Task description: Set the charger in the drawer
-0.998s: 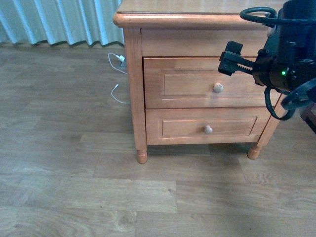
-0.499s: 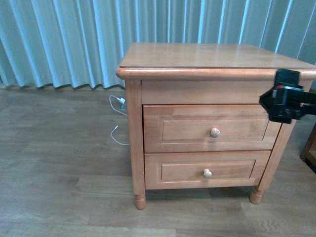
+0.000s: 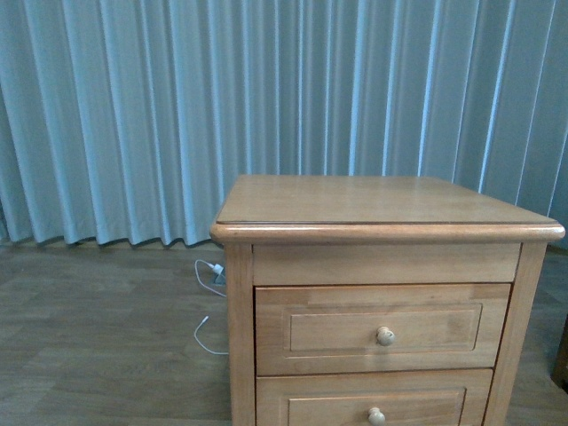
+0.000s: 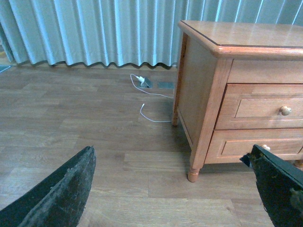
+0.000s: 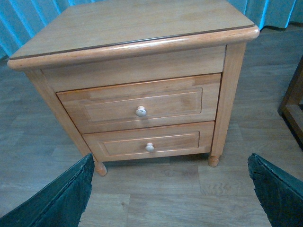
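two drawers shut, white charger plugged in beside the nightstand.
both my grippers, left gripper [image 4: 170, 189] and right gripper [image 5: 168, 189], hang wide and empty, well back from the drawer [image 3: 382, 328]; risk: i grab the thin white cable [image 4: 151, 101] instead. lower drawer is cropped in front view.

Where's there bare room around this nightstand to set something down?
The nightstand top is bare edge to edge. The wood floor between curtain and nightstand is open, except where the charger and its thin white cable lie by the nightstand's side. Both drawers are shut.
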